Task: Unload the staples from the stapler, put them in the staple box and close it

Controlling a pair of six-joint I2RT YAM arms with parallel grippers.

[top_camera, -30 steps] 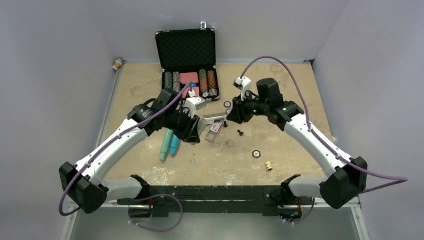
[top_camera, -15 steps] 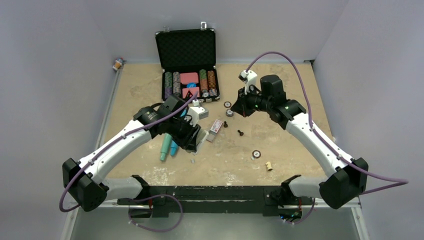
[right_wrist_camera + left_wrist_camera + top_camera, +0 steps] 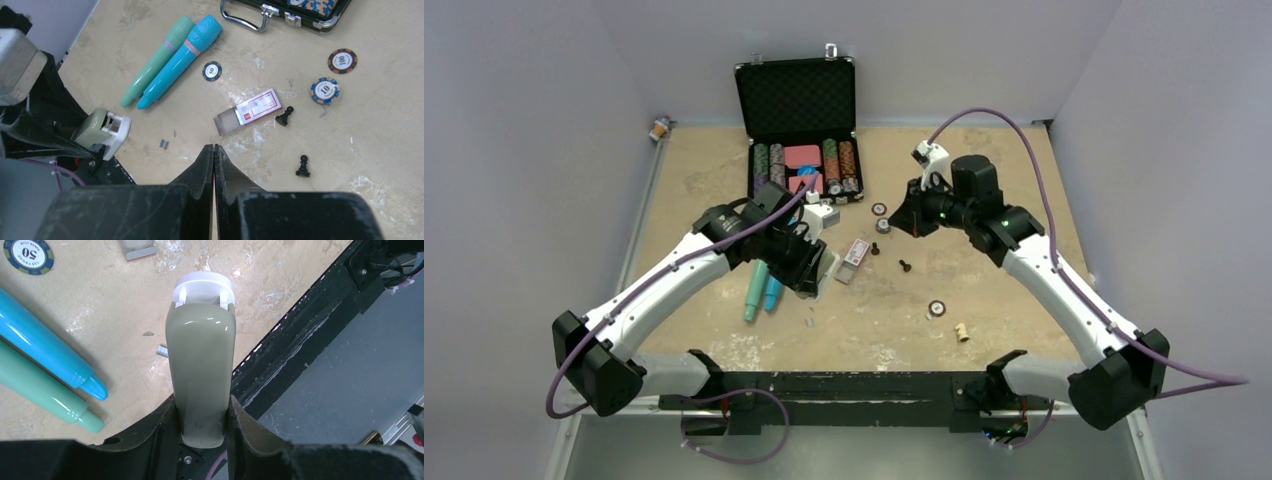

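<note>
**Stapler clamped in the left gripper**

The grey-green stapler sits squeezed between the left gripper's fingers, above the table beside two markers. The right gripper hangs pressed closed and empty, well apart from the stapler.

Glossy plastic on a scuffed, matt table.
The stapler is smooth, shiny plastic, and the markers gleam likewise. The case has a dimpled foam lining and a bright metal handle.
</note>
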